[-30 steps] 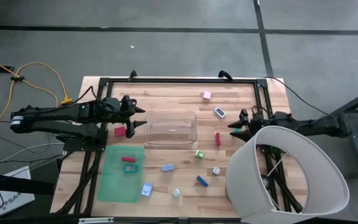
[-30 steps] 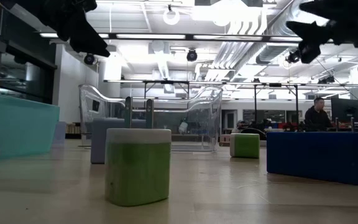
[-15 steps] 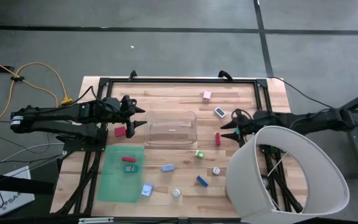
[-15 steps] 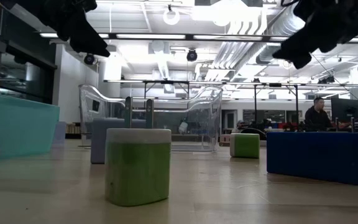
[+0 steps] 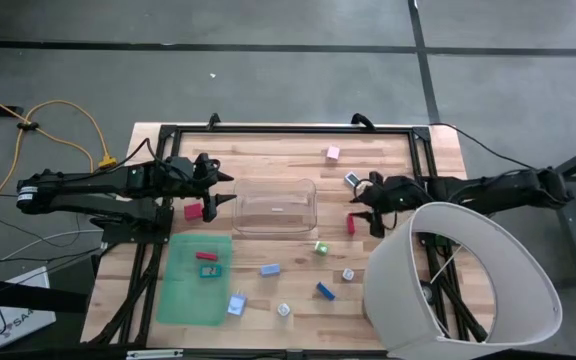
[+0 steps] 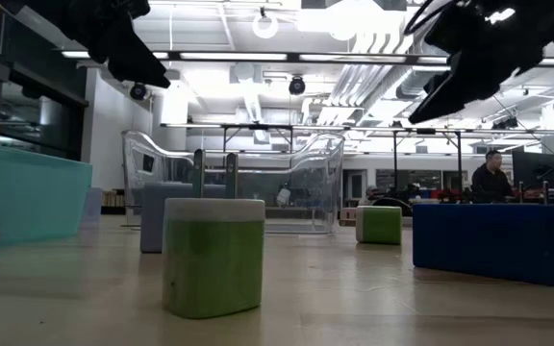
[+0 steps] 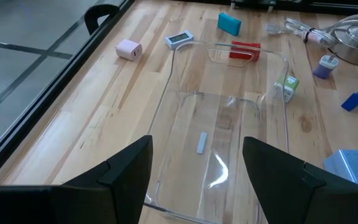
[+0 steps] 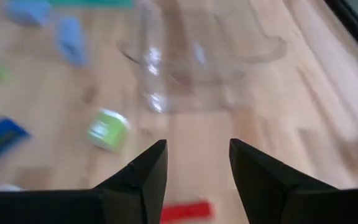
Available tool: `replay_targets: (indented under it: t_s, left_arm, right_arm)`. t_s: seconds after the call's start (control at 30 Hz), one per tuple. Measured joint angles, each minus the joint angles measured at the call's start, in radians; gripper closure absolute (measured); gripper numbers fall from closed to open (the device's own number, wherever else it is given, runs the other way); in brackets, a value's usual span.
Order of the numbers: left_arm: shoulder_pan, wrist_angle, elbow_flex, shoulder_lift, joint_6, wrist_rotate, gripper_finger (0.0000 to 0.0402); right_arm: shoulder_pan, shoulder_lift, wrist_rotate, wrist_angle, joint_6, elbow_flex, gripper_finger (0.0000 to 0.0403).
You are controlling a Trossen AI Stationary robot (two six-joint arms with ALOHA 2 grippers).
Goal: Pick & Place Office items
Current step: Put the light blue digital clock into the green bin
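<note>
The office items lie scattered on the wooden table: a pink piece (image 5: 333,153), a white one (image 5: 353,181), a red one (image 5: 350,223), a green one (image 5: 321,247) and several blue and white ones nearer the front. A red piece (image 5: 205,256) and a teal piece (image 5: 209,270) lie on the green mat (image 5: 183,295). My right gripper (image 5: 358,208) hangs open above the table, slanting down over the red piece (image 8: 185,211). My left gripper (image 5: 226,190) stands open in the air at the left end of the clear bin (image 5: 275,205), touching nothing.
A big white lampshade (image 5: 463,280) covers the table's front right corner. Another red piece (image 5: 193,211) lies under my left arm. A black frame (image 5: 288,128) runs along the far edge. Bare wood lies between the bin and the far edge.
My right gripper has gone toward the table's left edge, toward the red piece and the bin, and has tipped from nearly level to slanting down. Its fingers stay open.
</note>
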Motion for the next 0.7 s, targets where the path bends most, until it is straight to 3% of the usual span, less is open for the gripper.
replay_targets:
  t_s: [0.27,0.47,0.7]
  left_arm:
    - [0.000,0.000,0.000,0.000,0.000,0.000,0.0158]
    - [0.000,0.000,0.000,0.000,0.000,0.000,0.0158]
    - [0.000,0.000,0.000,0.000,0.000,0.000,0.0158]
  right_arm:
    - [-0.077,0.032,0.077,-0.301,-0.114,0.036,0.0241]
    - [-0.069,0.053,0.034,-0.289,-0.172,0.036,0.0241]
    - [-0.128,0.062,0.001,-0.131,0.026,0.049,0.0241]
